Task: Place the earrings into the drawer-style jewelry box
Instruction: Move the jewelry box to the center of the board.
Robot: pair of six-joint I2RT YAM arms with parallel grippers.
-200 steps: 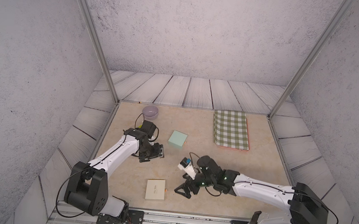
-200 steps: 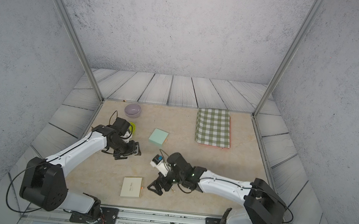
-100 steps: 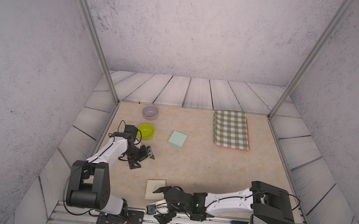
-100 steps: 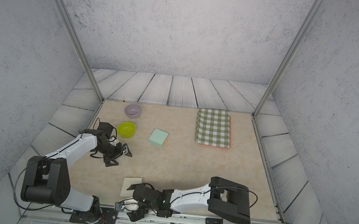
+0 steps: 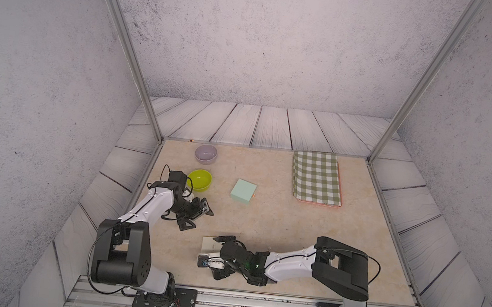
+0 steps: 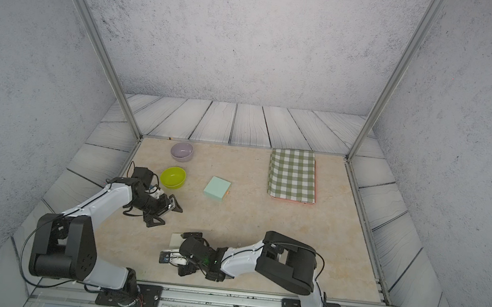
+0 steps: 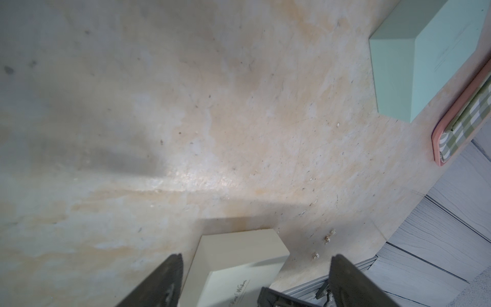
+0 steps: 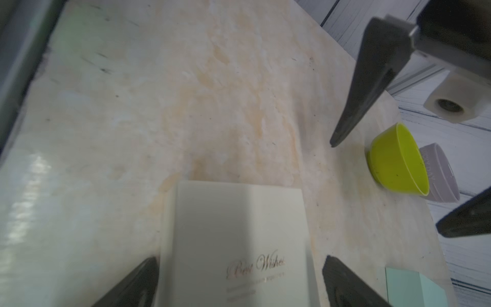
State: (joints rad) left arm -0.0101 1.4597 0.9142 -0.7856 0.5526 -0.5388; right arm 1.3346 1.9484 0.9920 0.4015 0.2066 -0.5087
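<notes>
Here, the earrings (image 7: 327, 239) appear only in the left wrist view, as three tiny pale-gold specks. They lie loose on the table (image 7: 239, 119), close together, just beside the cream box (image 7: 239, 252) and near the table's front edge. In both top views they are too small or too hidden to make out.

As small metal pieces they are probably very light, stiff and slippery, and they would skid or flick away under a careless touch. Each is best pinched singly, from above, with the fingertips brought nearly together.

The cream box (image 8: 239, 226), lettered "Best Wishes", is judged to be the jewelry box and looks closed, so its drawer has yet to be opened. The right gripper (image 8: 240, 259) stands wide with one finger on each side of this box. Whether the fingers touch it cannot be told.

The left gripper (image 7: 256, 257) is also spread wide and empty, low over the table and well short of the earrings. Farther off are a mint box (image 5: 243, 192), a green bowl (image 5: 200, 180), a lilac bowl (image 5: 206, 153) and a checked cloth (image 5: 317, 177).
</notes>
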